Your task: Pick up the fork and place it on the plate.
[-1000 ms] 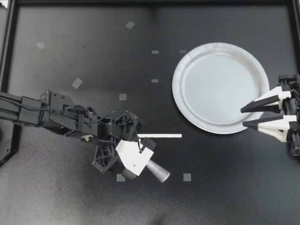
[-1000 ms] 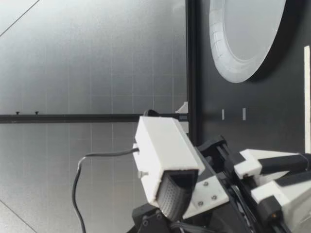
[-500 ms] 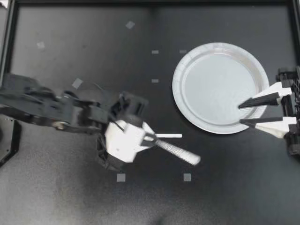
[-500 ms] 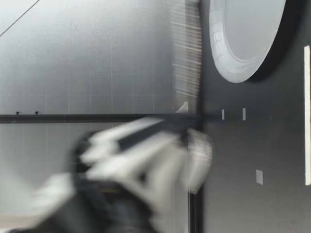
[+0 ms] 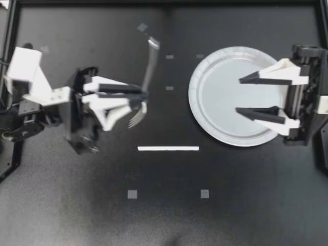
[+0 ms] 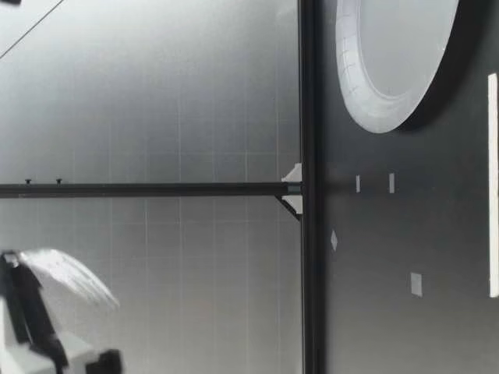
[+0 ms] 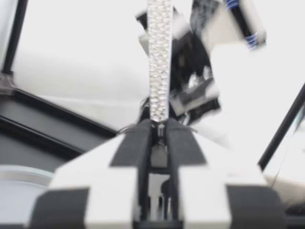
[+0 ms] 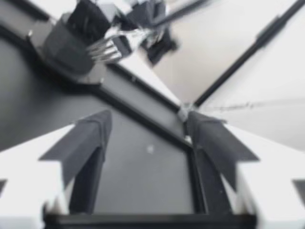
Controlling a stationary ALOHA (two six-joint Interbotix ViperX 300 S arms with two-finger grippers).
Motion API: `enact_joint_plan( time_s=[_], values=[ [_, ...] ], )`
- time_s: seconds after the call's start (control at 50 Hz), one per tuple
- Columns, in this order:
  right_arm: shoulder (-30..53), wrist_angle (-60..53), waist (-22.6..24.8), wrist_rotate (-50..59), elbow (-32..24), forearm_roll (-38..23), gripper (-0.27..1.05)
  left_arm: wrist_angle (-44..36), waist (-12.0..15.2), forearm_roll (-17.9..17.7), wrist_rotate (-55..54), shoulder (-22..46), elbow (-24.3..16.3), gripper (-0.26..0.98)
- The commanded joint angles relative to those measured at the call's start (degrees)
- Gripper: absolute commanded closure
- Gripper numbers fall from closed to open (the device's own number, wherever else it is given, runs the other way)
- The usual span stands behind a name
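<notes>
**Top view.** Your left gripper (image 5: 145, 97) is clenched on the fork (image 5: 149, 64), gripping it just above the tines. The handle points away from the white strip (image 5: 168, 148) that lies on the table (image 5: 72, 205), and the tines point toward it. The fork is well apart from the plate (image 5: 201, 77), on your left arm's side of it. Your right gripper (image 5: 239, 95) hangs over the plate with its jaws released and spread wide, nothing between them.

**Low view.** The plate (image 6: 366, 109) lies flat on the table, with the white strip (image 6: 492, 183) nearer the camera. A blurred silvery end of the fork (image 6: 74, 274) shows high above the table, against a dark finger of your left gripper. The jaws' state cannot be judged here.

**Left wrist view.** Both fingers (image 7: 136, 150) press the fork from two sides. Its textured handle (image 7: 158, 71) runs crosswise to the gripper.

**Right wrist view.** The fingers (image 8: 90, 138) stand wide apart and hold nothing. Ahead of them, the fork's tines (image 8: 109, 45) show in your left gripper, blurred.
</notes>
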Motion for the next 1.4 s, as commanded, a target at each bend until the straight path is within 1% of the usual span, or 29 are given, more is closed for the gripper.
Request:
enact_joint_plan(
  time_s=[0.0, 0.12, 0.22, 0.24, 0.34, 0.4, 0.48, 0.52, 0.62, 0.92, 1.04, 1.22, 1.38],
  values=[
    [2.1, -4.7, -1.1, -2.0, -1.9, -1.4, 0.14, -4.1, 0.1, 0.1, -8.1, -0.2, 0.5, 0.70],
    [5.2, -7.2, -4.1, -12.7, -3.6, -4.5, 0.13, -2.4, 0.1, 0.2, -22.7, 1.7, -1.1, 0.70],
    [7.8, -7.2, -6.4, -26.2, -4.4, -4.7, 0.13, 2.0, 0.1, 1.8, -33.1, 4.4, -3.3, 0.70],
    [8.5, -7.4, -7.4, -30.6, -4.6, -4.7, 0.13, 2.8, 0.1, 2.2, -34.8, 4.9, -3.7, 0.70],
    [11.2, -7.9, -9.5, -45.8, -4.7, -4.0, 0.13, 6.0, 0.1, 3.4, -42.0, 6.9, -5.4, 0.70],
    [12.7, -8.6, -9.8, -54.3, -4.7, -2.9, 0.13, 7.1, 0.0, 3.7, -45.8, 7.4, -6.5, 0.70],
    [14.4, -10.7, -9.8, -63.2, -4.7, -1.0, 0.13, 8.3, 0.0, 4.1, -49.8, 7.7, -7.5, 0.70],
    [14.9, -12.3, -9.8, -65.8, -4.7, 0.4, 0.13, 8.7, 0.1, 4.3, -51.2, 7.7, -7.7, 0.70],
    [15.8, -15.7, -9.8, -67.9, -4.5, 2.0, 0.13, 8.9, 0.1, 4.3, -51.9, 7.8, -8.0, 0.70],
    [19.8, -18.7, -9.8, -67.8, -4.5, 2.1, 0.13, 11.4, 0.0, 4.4, -52.0, 9.4, -10.6, 0.70],
    [20.3, -20.9, -9.8, -67.8, -4.5, 2.1, 0.13, 11.7, -0.1, 4.4, -52.0, 9.7, -10.6, 0.70],
    [20.7, -21.4, -9.8, -67.8, -5.1, 2.1, 0.13, 12.2, -0.1, 4.4, -52.2, 10.7, -10.8, 0.70],
    [22.1, -21.5, -9.8, -67.8, -5.1, 2.1, 0.15, 12.2, -0.1, 4.4, -52.1, 11.7, -12.0, 0.70]
  ],
)
